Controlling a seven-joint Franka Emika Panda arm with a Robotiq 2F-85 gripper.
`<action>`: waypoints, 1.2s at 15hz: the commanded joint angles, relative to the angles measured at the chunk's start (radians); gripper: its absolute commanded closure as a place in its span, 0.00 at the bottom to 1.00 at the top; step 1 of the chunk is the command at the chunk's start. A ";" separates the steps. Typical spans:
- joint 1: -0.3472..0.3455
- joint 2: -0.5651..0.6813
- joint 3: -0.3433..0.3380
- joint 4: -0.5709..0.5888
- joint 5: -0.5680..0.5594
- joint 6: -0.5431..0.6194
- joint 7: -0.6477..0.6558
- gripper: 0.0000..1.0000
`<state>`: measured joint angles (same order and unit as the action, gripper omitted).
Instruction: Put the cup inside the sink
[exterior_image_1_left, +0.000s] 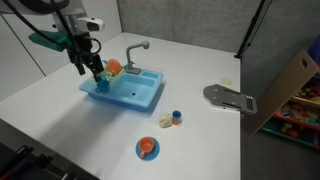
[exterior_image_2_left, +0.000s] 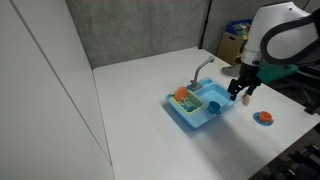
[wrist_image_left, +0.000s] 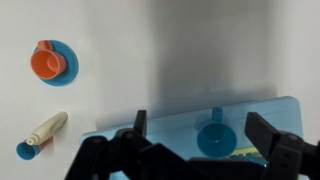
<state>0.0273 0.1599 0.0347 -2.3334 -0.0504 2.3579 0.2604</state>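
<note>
1. The cup (wrist_image_left: 213, 138) stands on the sink's flat ledge, beside the basin. Its round mouth faces straight up at the wrist camera. In an exterior view the cup (exterior_image_2_left: 213, 107) shows right beside the rack.
2. The sink (exterior_image_1_left: 140, 95) sits square on the white table (exterior_image_1_left: 200, 60). Its faucet (exterior_image_1_left: 138, 48) is at the back edge, and an orange piece (exterior_image_1_left: 113, 67) rests in the rack section.
3. The gripper (wrist_image_left: 200, 128) is spread wide. The cup lies between the two fingers (wrist_image_left: 265, 135), and bare ledge is visible on either side of it. No contact is observed.
4. Governing relation: the cup is directly below the gripper (exterior_image_1_left: 93, 72), on the line of approach and a little off centre between the fingers. Being round, it has no long axis to align with.
5. Judgement: the cup is yet to be grasped. The coming move calls for a straight descent to the cup, which keeps the fingers off the cup's rim and the basin wall.
6. Elsewhere, a blue plate (exterior_image_1_left: 147, 149) and a small blue piece (exterior_image_1_left: 176, 118) lie well apart from the sink.
</note>
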 joint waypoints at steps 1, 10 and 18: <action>0.012 0.007 -0.012 0.008 0.001 -0.002 0.004 0.00; 0.017 0.056 -0.022 0.062 -0.012 -0.024 0.025 0.00; 0.018 0.200 0.006 0.176 0.088 0.033 -0.056 0.00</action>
<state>0.0412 0.2989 0.0339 -2.2218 -0.0016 2.3726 0.2465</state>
